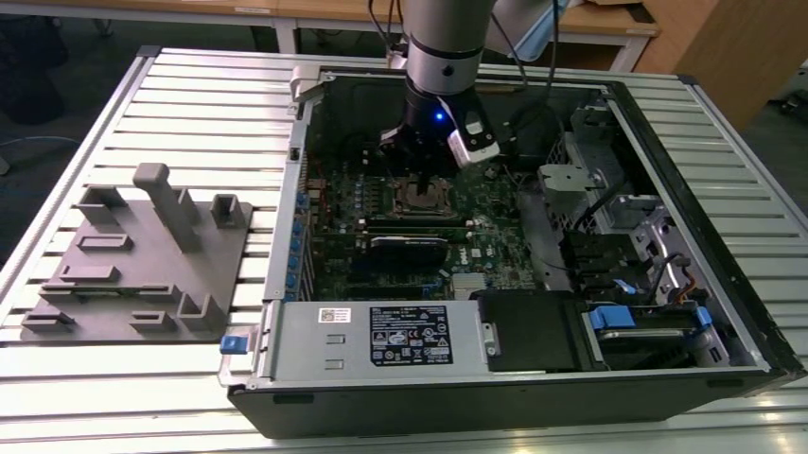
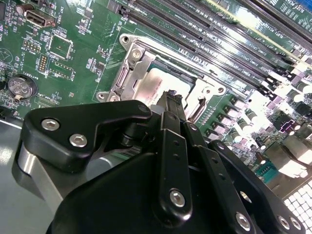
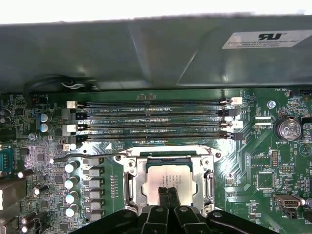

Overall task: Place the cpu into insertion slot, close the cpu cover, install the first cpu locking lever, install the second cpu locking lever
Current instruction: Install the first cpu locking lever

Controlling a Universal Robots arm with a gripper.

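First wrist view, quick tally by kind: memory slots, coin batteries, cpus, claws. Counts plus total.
memory slots: 4
coin battery: 1
cpu: 1
claw: 1
Total: 7

- Slatted metal table (image 1: 202,104) under everything
- Grey moulded fixture (image 1: 139,274) at the exterior view's left
- Open computer case (image 1: 505,407)
- Silver power supply (image 1: 378,340)
- Four empty memory slots (image 3: 153,119)
- Coin battery (image 3: 287,129)

In the first wrist view the gripper (image 3: 168,191) covers part of the cpu (image 3: 168,174). The exterior view's top edge crops the arm (image 1: 442,38).
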